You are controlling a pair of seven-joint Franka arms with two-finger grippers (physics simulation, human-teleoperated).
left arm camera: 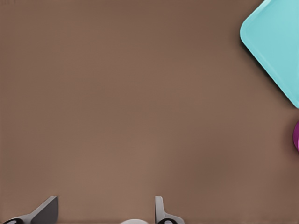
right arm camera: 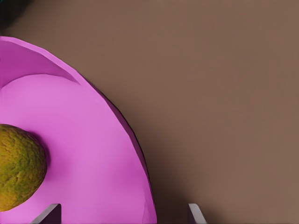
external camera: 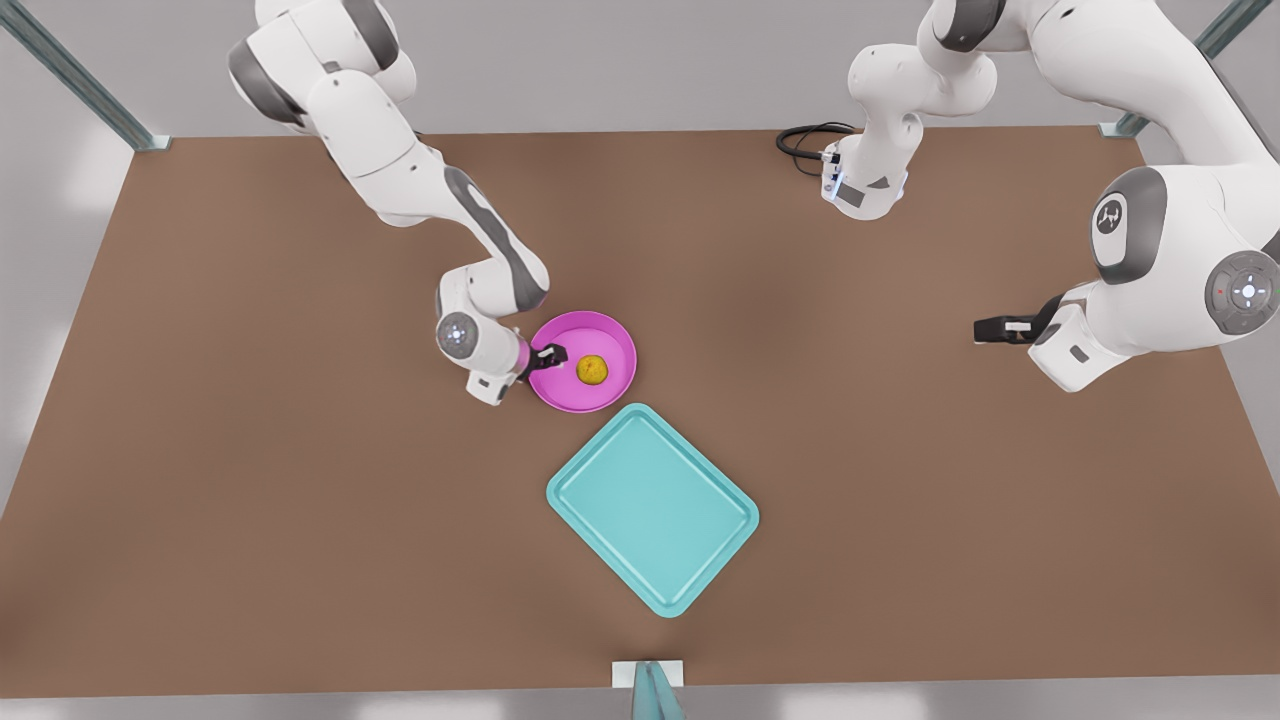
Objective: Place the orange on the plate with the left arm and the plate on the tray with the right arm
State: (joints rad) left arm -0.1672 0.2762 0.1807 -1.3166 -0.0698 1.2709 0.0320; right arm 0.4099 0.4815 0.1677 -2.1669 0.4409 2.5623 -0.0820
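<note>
The orange [external camera: 592, 370] lies inside the pink plate [external camera: 600, 338], which rests on the table just behind the teal tray [external camera: 652, 508]. On the front view's left, my right gripper [external camera: 550, 356] is low at the plate's rim and open. In the right wrist view its fingertips [right arm camera: 50, 213] stand either side of the plate's rim [right arm camera: 93, 140], with the orange [right arm camera: 18, 168] close by. On the front view's right, my left gripper [external camera: 997, 328] hovers open over bare table, well away from the plate. From its wrist camera, the left gripper [left arm camera: 103, 214] faces a tray corner [left arm camera: 275, 51] and a sliver of plate [left arm camera: 296, 135].
A black cable [external camera: 805, 140] coils at the back of the brown table near the arm on the front view's right. A small bracket [external camera: 648, 680] sits at the table's front edge, and metal posts stand at the back corners.
</note>
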